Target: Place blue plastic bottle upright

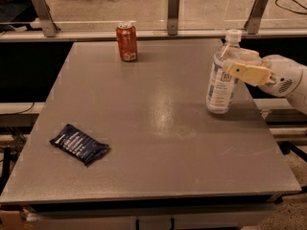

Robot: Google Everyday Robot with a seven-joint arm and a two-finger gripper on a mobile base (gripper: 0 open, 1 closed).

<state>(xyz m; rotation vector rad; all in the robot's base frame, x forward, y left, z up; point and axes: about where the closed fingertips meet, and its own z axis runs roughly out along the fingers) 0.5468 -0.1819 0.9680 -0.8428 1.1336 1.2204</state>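
Clear plastic water bottle with white cap (218, 92) stands upright near right edge of grey tabletop (158, 147), beige pincer (231, 64) pinching its upper body.

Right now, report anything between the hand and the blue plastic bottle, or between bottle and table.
Nothing visible. The hand is at the upper body of the blue plastic bottle, near the right edge of the table; the soda can and dark packet sit far left.

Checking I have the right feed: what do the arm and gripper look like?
The gripper, at the right edge of the table by the blue plastic bottle, has flat, tan, paddle-like fingers. Behind it sits a rounded white wrist housing with a small dotted grille. No cables show.
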